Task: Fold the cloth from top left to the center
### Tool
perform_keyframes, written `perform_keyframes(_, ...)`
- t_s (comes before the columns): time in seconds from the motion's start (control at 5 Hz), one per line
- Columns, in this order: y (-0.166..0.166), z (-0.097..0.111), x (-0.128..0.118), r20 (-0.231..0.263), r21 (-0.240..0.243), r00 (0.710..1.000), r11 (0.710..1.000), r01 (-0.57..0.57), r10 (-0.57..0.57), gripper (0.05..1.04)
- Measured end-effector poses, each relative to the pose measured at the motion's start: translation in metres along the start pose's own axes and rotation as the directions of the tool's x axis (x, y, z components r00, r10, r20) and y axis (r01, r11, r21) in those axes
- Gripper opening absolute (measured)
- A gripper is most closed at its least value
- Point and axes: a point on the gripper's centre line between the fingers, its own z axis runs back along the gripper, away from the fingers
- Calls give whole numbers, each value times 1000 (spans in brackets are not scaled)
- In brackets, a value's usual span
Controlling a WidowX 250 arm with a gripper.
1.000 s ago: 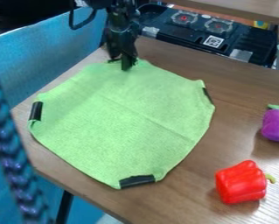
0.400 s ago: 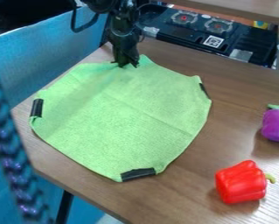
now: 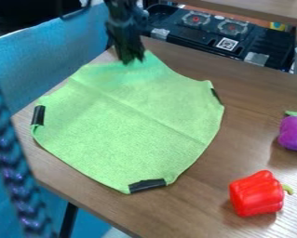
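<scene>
Cloth point(image 3: 122, 132): light green, spread over the left and middle of the table, its outline uneven, with a peak at the far side; a straight crease slants across it from far left to near right.
Table point(image 3: 181, 214): brown wood grain, bearing the cloth and both toy vegetables, one corner pointing left.
Blue panel point(image 3: 44, 60): upright beyond the table's far left edge.
Toy stove point(image 3: 206, 30): black, beyond the table's far edge, with two round burners, grey patches at its corners and a square black-and-white code point(image 3: 227, 43) on its near part.
Braided strand point(image 3: 14, 172): shiny blue and purple, running down the left side in front of the table.
Gripper point(image 3: 131, 58): black, hanging down from the top, its lower end over the cloth's far edge, just left of the peak. It is blurred; how far open it is, and whether it has hold of the cloth, I cannot tell.
Red pepper point(image 3: 256, 193): on its side at near right, apart from the cloth, its pale green stem to the right.
Purple vegetable point(image 3: 293, 133): at the right edge, farther off than the pepper, with a green top.
Black strips point(image 3: 146, 185): on the cloth's rim at the near, left and right corners.
</scene>
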Motion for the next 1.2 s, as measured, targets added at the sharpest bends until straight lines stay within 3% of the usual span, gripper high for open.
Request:
perform_keyframes(0.2,-13,47,-1,93,4,995,1000,24,-24,51)
perform_keyframes(0.4,-53,69,-17,121,11,986,993,116,-116,51)
perform_keyframes(0.8,-118,91,-79,106,-11,961,966,257,-255,51)
perform_keyframes(1.0,-133,116,-95,147,-29,952,961,275,-268,51)
perform_keyframes(1.2,-142,138,-101,167,-81,951,958,275,-259,50)
